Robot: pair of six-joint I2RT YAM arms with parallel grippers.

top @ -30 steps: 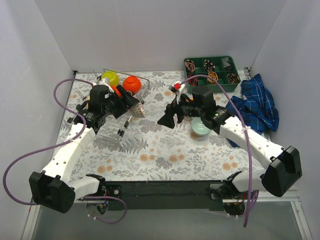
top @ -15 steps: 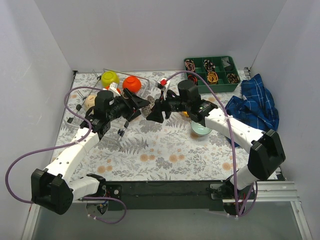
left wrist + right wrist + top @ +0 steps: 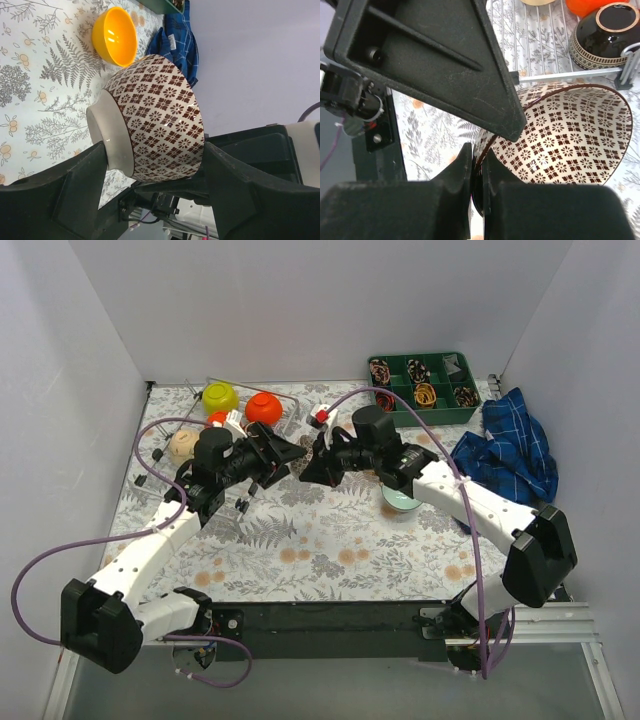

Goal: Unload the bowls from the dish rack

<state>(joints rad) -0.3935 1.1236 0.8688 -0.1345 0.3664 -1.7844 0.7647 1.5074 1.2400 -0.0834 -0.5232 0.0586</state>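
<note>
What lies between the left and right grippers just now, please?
The brown-patterned bowl: the left gripper clasps its sides in the left wrist view, and the right gripper pinches its rim in the right wrist view.

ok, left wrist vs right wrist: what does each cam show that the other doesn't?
Left wrist only: the left gripper clamped across the outside of the patterned bowl, a yellow-orange bowl on the table, and the blue cloth beyond it.
Right wrist only: the right gripper pinching that bowl's rim, its inside facing the camera, plus the dish rack wires with a dark brown bowl foot-up in it.
Both: the same patterned bowl, gripped by both arms.
</note>
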